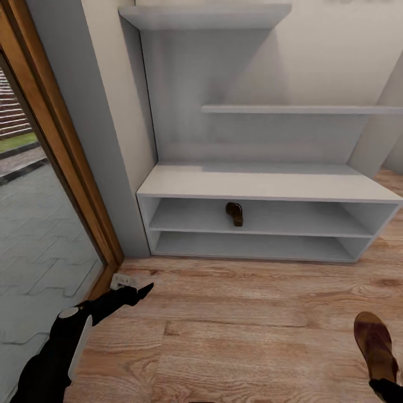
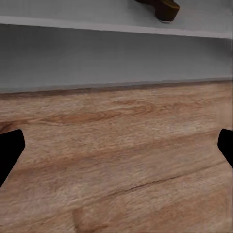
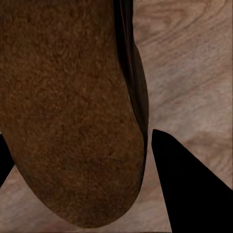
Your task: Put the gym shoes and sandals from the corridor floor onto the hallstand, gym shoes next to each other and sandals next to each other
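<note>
One dark brown sandal (image 1: 235, 214) lies on the upper cubby shelf of the light-grey hallstand (image 1: 263, 184), near its middle; its heel end (image 2: 162, 7) also peeks in from the shelf edge in the left wrist view. The second sandal (image 1: 374, 344) hangs over the corridor floor (image 1: 235, 336) at the front right, held by its heel end in my right gripper (image 1: 386, 387). In the right wrist view the black fingers (image 3: 187, 194) flank that sandal (image 3: 68, 111). My left gripper (image 1: 141, 291) is open and empty, low over the floor at the left, pointing at the rack. The gym shoes are out of view.
A wooden door frame (image 1: 67, 168) with glass stands at the left, with grey paving outside. A grey wall post (image 1: 106, 140) separates it from the hallstand. Stepped wall shelves (image 1: 291, 109) rise above the bench top. Wood floor stretches between me and the rack.
</note>
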`<state>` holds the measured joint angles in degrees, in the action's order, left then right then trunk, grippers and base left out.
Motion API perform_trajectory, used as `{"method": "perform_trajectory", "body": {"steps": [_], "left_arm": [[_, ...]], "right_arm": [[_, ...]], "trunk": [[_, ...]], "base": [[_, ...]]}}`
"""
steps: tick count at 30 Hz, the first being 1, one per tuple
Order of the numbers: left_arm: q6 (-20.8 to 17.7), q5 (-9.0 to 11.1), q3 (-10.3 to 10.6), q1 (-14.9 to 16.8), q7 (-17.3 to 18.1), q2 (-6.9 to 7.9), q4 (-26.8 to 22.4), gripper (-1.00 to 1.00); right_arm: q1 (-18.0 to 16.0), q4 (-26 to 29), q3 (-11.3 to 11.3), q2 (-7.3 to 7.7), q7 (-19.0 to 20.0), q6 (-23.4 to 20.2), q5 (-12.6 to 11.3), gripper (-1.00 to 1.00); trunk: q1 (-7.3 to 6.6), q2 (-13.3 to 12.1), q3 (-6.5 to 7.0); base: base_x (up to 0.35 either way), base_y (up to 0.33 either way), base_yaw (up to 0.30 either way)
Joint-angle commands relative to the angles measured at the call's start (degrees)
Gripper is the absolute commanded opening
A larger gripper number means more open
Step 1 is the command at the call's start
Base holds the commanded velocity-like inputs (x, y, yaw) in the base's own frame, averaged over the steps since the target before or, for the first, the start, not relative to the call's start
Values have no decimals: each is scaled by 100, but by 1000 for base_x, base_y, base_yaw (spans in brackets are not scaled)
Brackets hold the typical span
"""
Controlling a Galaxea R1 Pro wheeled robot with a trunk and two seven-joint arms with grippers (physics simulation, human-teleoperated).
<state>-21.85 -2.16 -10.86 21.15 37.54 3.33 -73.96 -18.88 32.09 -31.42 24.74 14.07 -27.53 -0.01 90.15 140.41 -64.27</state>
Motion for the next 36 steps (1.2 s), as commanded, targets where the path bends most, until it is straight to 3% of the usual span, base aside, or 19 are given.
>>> {"method": "perform_trajectory", "body": {"steps": [1, 2, 3, 4, 6, 7, 9, 10, 11, 13, 18, 19, 24, 31, 36], "left_arm": [[91, -24, -126, 3, 358, 5, 3, 100], [146, -27, -170, 3, 504, 8, 7, 100], [241, -31, -239, 3, 750, 12, 12, 100], [360, -41, -310, 3, 1022, 16, 20, 100], [417, -47, -347, 3, 1148, 21, 58, 100], [427, -50, -353, 3, 1168, 23, 86, 100], [440, -59, -359, 3, 1186, 25, 110, 100], [444, -73, -361, 3, 1194, 26, 120, 100], [449, -124, -363, 3, 1200, 26, 129, 100], [451, -248, -359, 3, 1203, 23, 133, 100], [453, -428, -356, 3, 1203, 19, 136, 100], [453, -457, -347, 3, 1208, 13, 136, 100], [453, -468, -331, 3, 1212, 10, 125, 100], [453, -469, -331, 3, 1220, 10, 95, 100], [453, -469, -330, 3, 1220, 10, 92, 100]], "right_arm": [[-3, 8, 168, -248, 12, -37, 13, -100], [-3, 8, 279, -373, 10, -38, 14, -100], [-4, 11, 516, -617, -1, -39, 16, -100], [-4, 15, 1026, -1014, -15, -48, 21, -100], [-4, 10, 1596, -1394, -27, -92, 21, -100], [-9, 6, 1776, -1545, -30, -125, 17, -100], [-37, 5, 1939, -1757, -33, -240, 15, -100], [-63, 8, 2002, -1923, -34, -389, 26, -100], [-171, 12, 2061, -2198, -38, -712, 69, -100], [-442, 22, 2097, -2472, -53, -1168, 194, -100], [-1046, 32, 2118, -2724, -61, -1596, 660, -100], [-1360, 34, 2120, -2809, -62, -1676, 768, -100], [-2005, 34, 2122, -2862, -63, -1841, 819, -100], [-2415, 249, 2122, -2923, -61, -1875, 806, -100], [-2467, 310, 2122, -3029, -63, -1839, 802, -100]], "trunk": [[-1, 2, -5], [-1, 2, -5], [-1, 2, -5], [-1, 2, -5], [-1, 2, -5], [-1, 2, -5], [-1, 2, -5], [-1, 2, -5], [-1, 2, -5], [-1, 2, -5], [-1, 2, -5], [-1, 2, -5], [-1, 2, -5], [-1, 2, -5], [-1, 2, -5]], "base": [[0, 0, 0], [0, 0, 0], [0, 0, 0], [0, 0, 0], [0, 0, 0], [0, 0, 0], [0, 0, 0], [0, 0, 0], [0, 0, 0], [0, 0, 0], [0, 0, 0], [0, 0, 0], [0, 0, 0], [0, 0, 0], [0, 0, 0]]}}
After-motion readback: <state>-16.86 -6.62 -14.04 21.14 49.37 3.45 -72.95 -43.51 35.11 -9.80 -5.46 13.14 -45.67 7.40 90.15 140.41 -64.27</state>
